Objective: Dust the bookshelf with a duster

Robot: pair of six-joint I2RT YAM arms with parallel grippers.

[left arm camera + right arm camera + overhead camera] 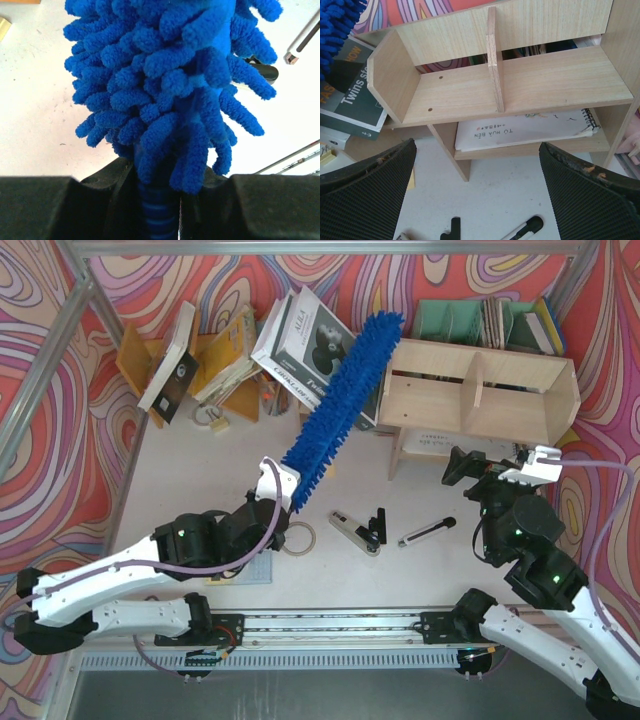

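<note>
The blue fluffy duster [345, 405] slants up from my left gripper [283, 485] toward the back, and its tip reaches the left end of the pale plywood bookshelf [440, 400]. In the left wrist view the duster [165, 75] fills the frame, with my left gripper [159, 200] shut on its ribbed blue handle [160, 222]. My right gripper [462, 472] hovers just in front of the shelf. In the right wrist view my right gripper [477, 190] is open and empty, facing the bookshelf [545, 80]. The duster's tip [335, 30] shows at the upper left.
A spiral notebook [520, 130] lies on the lower tier. On the table lie a stapler, a black-tipped utility knife and a tape ring [298, 536]. Leaning books [305, 340], an orange-brown rack [215, 360] and a green file holder [450, 320] line the back.
</note>
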